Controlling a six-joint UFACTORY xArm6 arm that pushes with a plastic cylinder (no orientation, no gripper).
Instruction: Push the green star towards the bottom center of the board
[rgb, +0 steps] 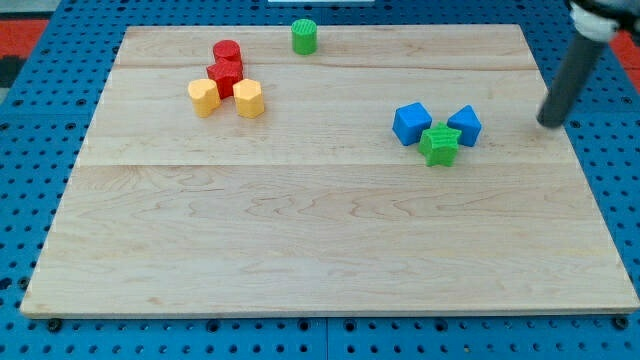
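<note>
Camera view: the green star (439, 145) sits right of centre on the surface (320, 250), touching two blue blocks (411, 123) (465, 124) above it, while my tip (549, 124), no pincer fitted, rests well apart to its right.

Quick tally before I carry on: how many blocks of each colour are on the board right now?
Red: 2, red cylinder and red star
Yellow: 2
Green: 2, green cylinder and green star
Blue: 2
Total: 8
</note>
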